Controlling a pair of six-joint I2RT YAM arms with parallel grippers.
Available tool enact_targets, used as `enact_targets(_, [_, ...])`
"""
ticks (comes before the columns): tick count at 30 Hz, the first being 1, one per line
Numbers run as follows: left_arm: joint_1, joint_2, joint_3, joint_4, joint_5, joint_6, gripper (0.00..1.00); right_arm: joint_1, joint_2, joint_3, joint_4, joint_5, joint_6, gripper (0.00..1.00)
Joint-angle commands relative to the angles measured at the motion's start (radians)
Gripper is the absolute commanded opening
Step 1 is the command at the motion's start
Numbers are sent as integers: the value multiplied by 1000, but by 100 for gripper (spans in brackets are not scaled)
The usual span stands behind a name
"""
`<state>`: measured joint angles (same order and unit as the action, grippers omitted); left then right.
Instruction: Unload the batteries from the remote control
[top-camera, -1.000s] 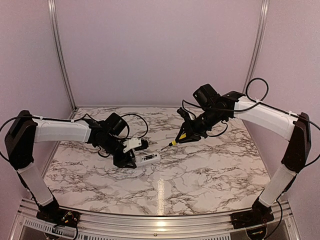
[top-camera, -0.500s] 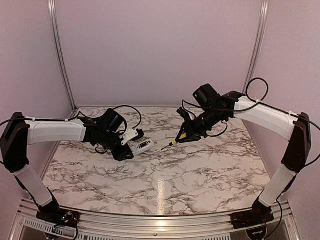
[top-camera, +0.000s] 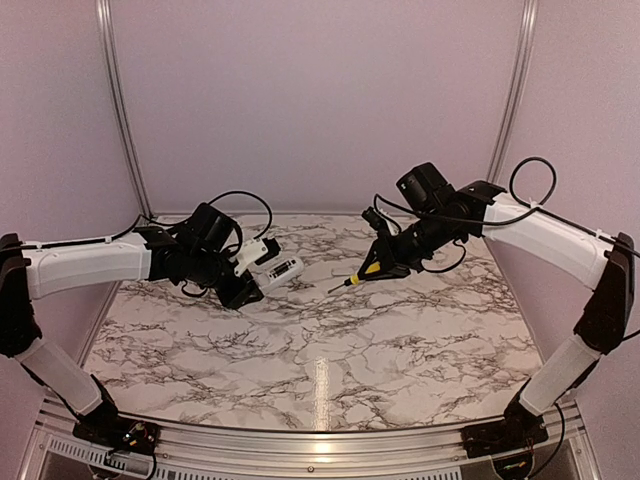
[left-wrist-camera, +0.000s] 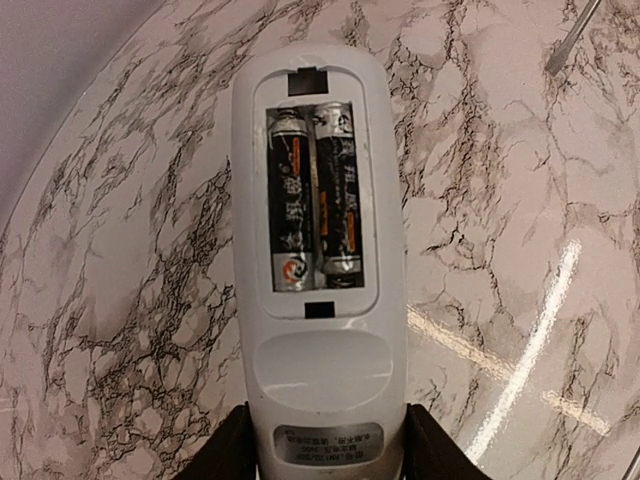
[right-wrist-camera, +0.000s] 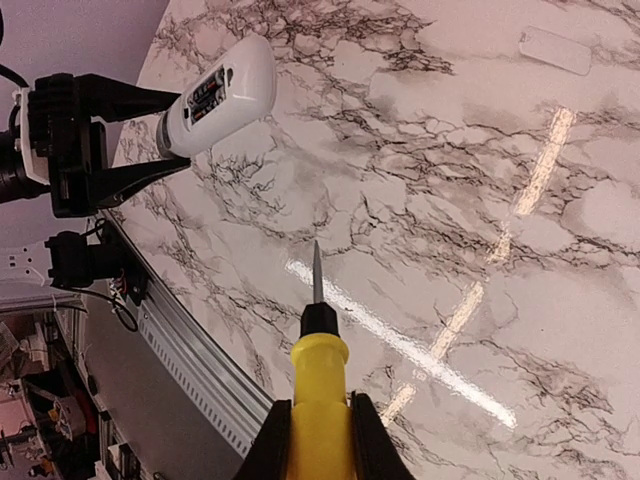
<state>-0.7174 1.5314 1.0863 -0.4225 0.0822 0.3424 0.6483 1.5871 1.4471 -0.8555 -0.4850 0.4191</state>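
My left gripper (top-camera: 248, 278) is shut on the white remote control (top-camera: 277, 270) and holds it above the table at the left. In the left wrist view the remote control (left-wrist-camera: 318, 370) faces up with its compartment open, and two dark batteries (left-wrist-camera: 313, 200) lie side by side inside. My right gripper (top-camera: 382, 262) is shut on a yellow-handled screwdriver (top-camera: 358, 277), its tip pointing down-left toward the remote. The right wrist view shows the screwdriver (right-wrist-camera: 318, 400) between the fingers and the remote control (right-wrist-camera: 220, 95) at upper left, well apart from the tip.
A clear flat rectangular cover (right-wrist-camera: 556, 49) lies on the marble table (top-camera: 400, 340) near the middle, toward the back. An aluminium rail (top-camera: 300, 455) runs along the near edge. Purple walls close the back and sides.
My left gripper has lifted the remote control off the table and carried it up and to the back left. My right gripper with the screwdriver has risen slightly and shifted right.
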Motion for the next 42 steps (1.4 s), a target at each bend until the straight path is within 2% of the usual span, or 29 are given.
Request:
enact_targets(1, [43,-31,39,29,49,-44,0,-8,-30,5,35,29,18,0])
enact_targets(6, [62,-81,-20,118,-52,-101,0,-7,-36,9,39,46,22,0])
enact_targets(10, [62,-101,-15,109,-113,-97,0,-7,-41,3,43,47,25,0])
enact_targets(15, [62,-124,-26,113,-33,-56,0,-7,-43,2,50,52,34,0])
enact_targets(20, [62,-210,-101,223,-46,-47,0,-7,-51,4,53,55,41,0])
enact_targets(25, [62,-208,-106,203,-69,-62,0,-7,-73,-12,61,59,52,0])
enact_targets(34, [47,-126,-64,110,-50,-240,0,-7,-111,-36,66,58,61,0])
enact_targets(42, [-38,-113,-110,162,-25,-281,0,17,-118,-36,60,66,55,0])
